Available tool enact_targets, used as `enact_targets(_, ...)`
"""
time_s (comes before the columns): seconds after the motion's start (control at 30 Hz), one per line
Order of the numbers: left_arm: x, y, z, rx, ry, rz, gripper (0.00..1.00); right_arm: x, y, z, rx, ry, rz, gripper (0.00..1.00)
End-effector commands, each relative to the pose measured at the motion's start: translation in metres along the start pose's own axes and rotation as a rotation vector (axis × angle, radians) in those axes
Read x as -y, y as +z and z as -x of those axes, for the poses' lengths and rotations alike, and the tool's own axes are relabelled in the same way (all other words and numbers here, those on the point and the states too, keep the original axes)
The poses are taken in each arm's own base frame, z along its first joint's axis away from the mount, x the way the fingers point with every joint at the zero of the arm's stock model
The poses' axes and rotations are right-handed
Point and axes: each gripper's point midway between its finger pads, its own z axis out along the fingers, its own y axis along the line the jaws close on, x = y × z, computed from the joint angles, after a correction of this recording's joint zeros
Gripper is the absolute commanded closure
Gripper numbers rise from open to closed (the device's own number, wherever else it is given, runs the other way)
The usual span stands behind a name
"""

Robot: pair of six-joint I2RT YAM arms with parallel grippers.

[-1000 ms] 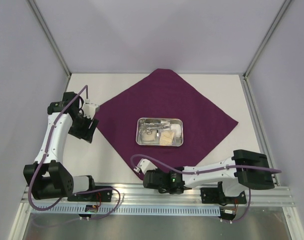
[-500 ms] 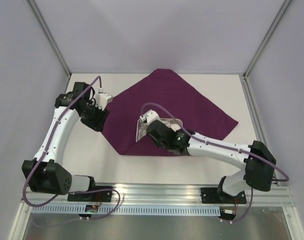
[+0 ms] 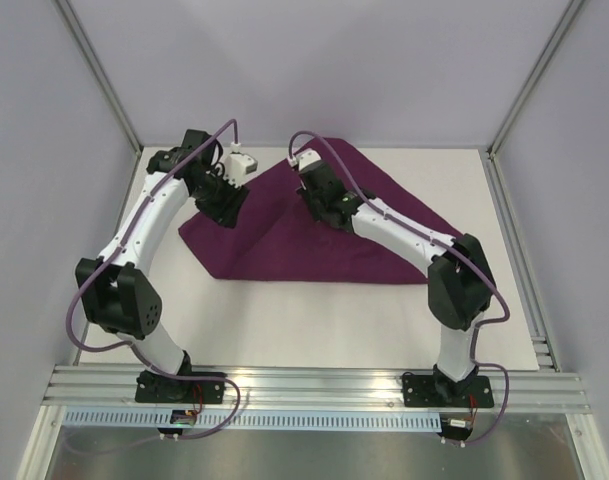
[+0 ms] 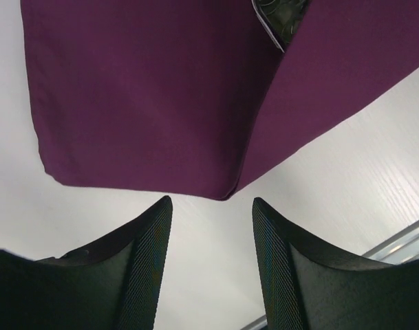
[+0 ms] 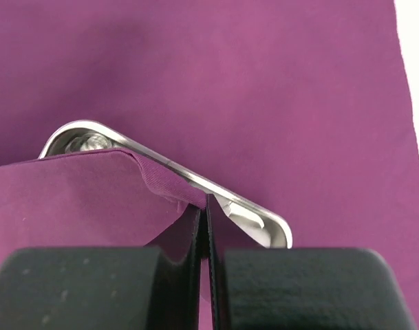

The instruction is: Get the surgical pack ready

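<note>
The right gripper [image 5: 206, 218] is closed flat on a fold of the purple cloth [image 3: 314, 250], holding that flap up over the steel tray [image 5: 161, 159]. In the right wrist view the tray sits directly beneath and just ahead of the fingertips. Its shiny rim runs on a slant from far left to near right, and only that rim and a corner show past the flap's edge. What is inside the tray cannot be made out. From above, the tray is fully hidden under the cloth, which lies at the far middle of the tabletop [image 3: 314, 335] with its folded edge running left to right along the near side. The left gripper [image 4: 211, 206] hangs empty with its jaws partly open above the cloth's left end. In the left wrist view a pointed corner of the fold lies on the tabletop just beyond the gap between its fingers. My reading is that the flap needs to go farther across, toward the far side, before the right gripper lets go. The left-hand corner then falls to the left arm, which is plainly the nearer one.
</note>
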Motion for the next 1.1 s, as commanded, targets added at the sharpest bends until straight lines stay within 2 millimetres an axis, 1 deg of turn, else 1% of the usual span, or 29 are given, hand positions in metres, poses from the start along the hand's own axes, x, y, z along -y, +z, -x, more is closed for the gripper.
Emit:
enact_targets(0.0,-0.002,0.008,0.027,0.043,0.055,-0.001,0.41,0.023,0.016,0.030,0.041,0.008,-0.029,1.00)
enact_targets(0.03,0.002,0.013,0.029,0.034,0.073,-0.013,0.41,0.024,0.027,0.028,0.026,0.015,-0.031,1.00)
enact_targets(0.07,0.002,0.016,0.031,0.033,0.080,-0.015,0.41,0.033,0.035,0.025,0.011,0.040,-0.043,1.00)
enact_targets(0.1,0.002,0.024,0.033,0.025,0.083,-0.022,0.41,0.037,0.040,0.023,-0.001,0.050,-0.046,1.00)
enact_targets(0.13,0.003,0.028,0.035,0.024,0.092,-0.028,0.41,0.036,0.051,0.015,-0.028,0.055,-0.036,1.00)
enact_targets(0.17,0.002,0.031,0.036,0.023,0.095,-0.027,0.41,0.042,0.055,0.019,-0.022,0.074,-0.037,0.99)
enact_targets(0.3,-0.003,0.048,0.040,0.015,0.084,-0.032,0.41,0.048,0.077,0.011,-0.058,0.084,-0.061,0.99)
enact_targets(0.33,-0.002,0.052,0.041,0.010,0.086,-0.037,0.41,0.051,0.088,0.001,-0.085,0.084,-0.067,0.96)
enact_targets(0.37,-0.002,0.057,0.040,-0.001,0.086,-0.043,0.41,0.052,0.093,0.002,-0.090,0.126,-0.068,0.91)
enact_targets(0.4,-0.002,0.061,0.039,-0.010,0.087,-0.046,0.41,0.050,0.097,0.000,-0.098,0.137,-0.053,0.73)
enact_targets(0.43,-0.001,0.064,0.039,-0.014,0.090,-0.050,0.41,0.055,0.103,-0.006,-0.117,0.152,-0.056,0.62)
enact_targets(0.47,-0.001,0.070,0.038,-0.026,0.089,-0.054,0.41,0.056,0.109,-0.007,-0.132,0.161,-0.058,0.52)
enact_targets(0.53,-0.001,0.074,0.041,-0.028,0.087,-0.056,0.41,0.070,0.115,-0.010,-0.153,0.199,-0.091,0.36)
enact_targets(0.57,0.000,0.078,0.041,-0.035,0.080,-0.067,0.41,0.074,0.116,-0.012,-0.172,0.211,-0.100,0.34)
enact_targets(0.6,0.002,0.080,0.043,-0.033,0.076,-0.074,0.41,0.081,0.112,0.003,-0.141,0.235,-0.095,0.33)
enact_targets(0.63,0.002,0.081,0.049,-0.023,0.075,-0.079,0.41,0.096,0.109,0.009,-0.128,0.263,-0.102,0.33)
enact_targets(0.67,0.003,0.082,0.053,-0.012,0.070,-0.091,0.41,0.105,0.099,0.023,-0.097,0.285,-0.097,0.33)
enact_targets(0.7,0.002,0.083,0.057,-0.005,0.066,-0.093,0.41,0.109,0.093,0.032,-0.074,0.300,-0.076,0.33)
enact_targets(0.73,0.002,0.083,0.062,0.005,0.067,-0.095,0.41,0.120,0.086,0.038,-0.053,0.324,-0.077,0.33)
enact_targets(0.77,0.001,0.085,0.071,0.017,0.071,-0.094,0.42,0.125,0.079,0.046,-0.028,0.335,-0.067,0.33)
enact_targets(0.8,0.003,0.087,0.076,0.019,0.070,-0.098,0.45,0.124,0.062,0.059,0.006,0.337,-0.031,0.34)
enact_targets(0.83,0.001,0.082,0.090,0.051,0.081,-0.090,0.46,0.118,0.061,0.049,-0.015,0.331,-0.002,0.36)
enact_targets(0.87,0.003,0.091,0.091,0.037,0.077,-0.104,0.49,0.109,0.059,0.047,-0.006,0.326,0.047,0.38)
enact_targets(0.9,0.005,0.093,0.097,0.045,0.074,-0.112,0.51,0.086,0.046,0.053,0.017,0.327,0.187,0.42)
enact_targets(0.93,0.006,0.095,0.103,0.059,0.074,-0.117,0.53,0.072,0.051,0.034,-0.021,0.333,0.248,0.46)
enact_targets(0.97,0.005,0.103,0.115,0.089,0.072,-0.126,0.57,0.064,0.052,0.039,0.004,0.361,0.292,0.51)
enact_targets(1.0,0.004,0.107,0.121,0.104,0.065,-0.130,0.59,0.053,0.051,0.039,0.002,0.377,0.353,0.65)
enact_targets(1.03,0.000,0.117,0.130,0.125,0.051,-0.128,0.61,0.045,0.060,0.032,-0.024,0.394,0.379,0.70)
enact_targets(1.07,0.000,0.123,0.134,0.134,0.048,-0.134,0.62,0.043,0.062,0.032,-0.036,0.416,0.398,0.75)
